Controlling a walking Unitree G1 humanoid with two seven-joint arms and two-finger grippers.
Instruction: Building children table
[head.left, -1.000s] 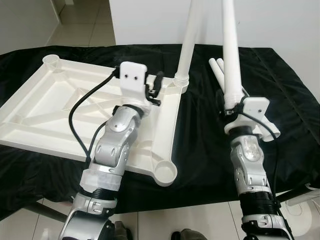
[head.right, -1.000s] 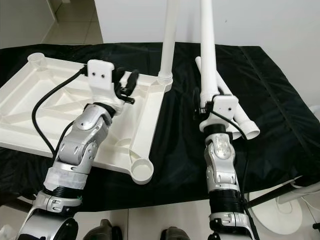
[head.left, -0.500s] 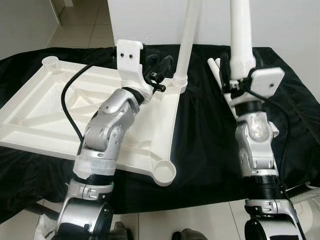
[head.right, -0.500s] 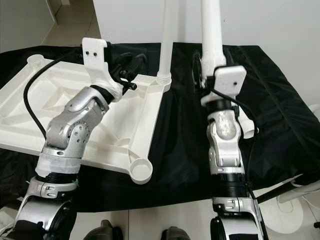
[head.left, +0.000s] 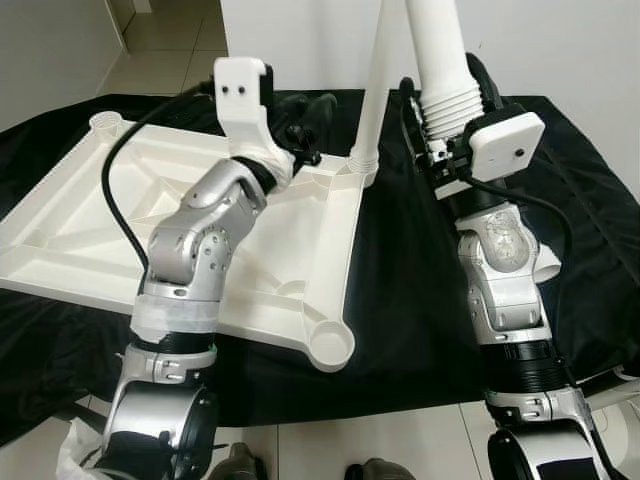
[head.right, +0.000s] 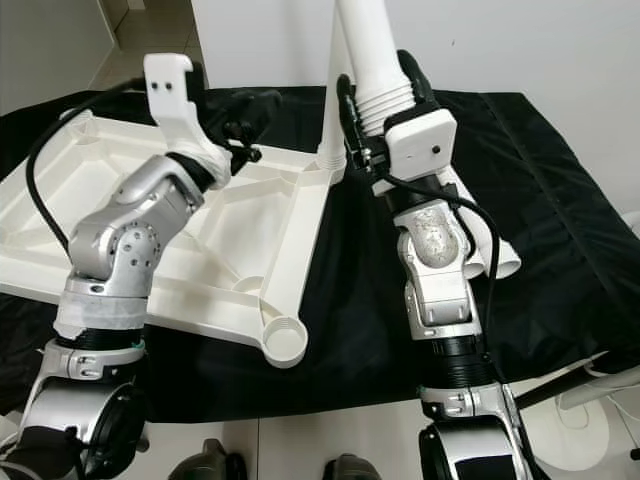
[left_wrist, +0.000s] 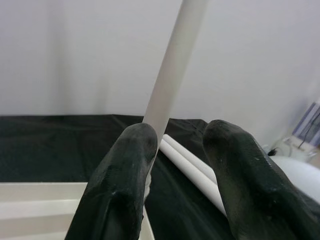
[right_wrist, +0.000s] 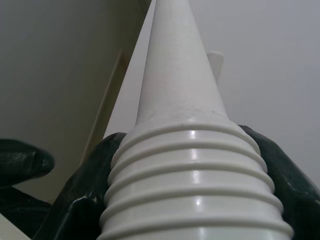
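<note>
Holding a leg (head.left: 440, 70) in my right gripper (head.left: 440, 150), left gripper (left_wrist: 175, 165) spread empty beside the tabletop (head.left: 100, 220)'s standing leg (head.left: 375, 90); I risk bumping it loose.

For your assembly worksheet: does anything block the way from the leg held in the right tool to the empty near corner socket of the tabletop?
Nothing visible does. The right tool holds the leg upright above the black cloth; the near corner socket lies open.

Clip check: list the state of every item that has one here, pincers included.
White plastic tabletop: upside down on black cloth.
Upright white leg: standing in far corner socket.
Near corner socket: empty.
Threaded white leg: gripped, lifted.
Spare white legs: lying on cloth.
Left pincer: open.
Right pincer: shut on threaded leg.
</note>
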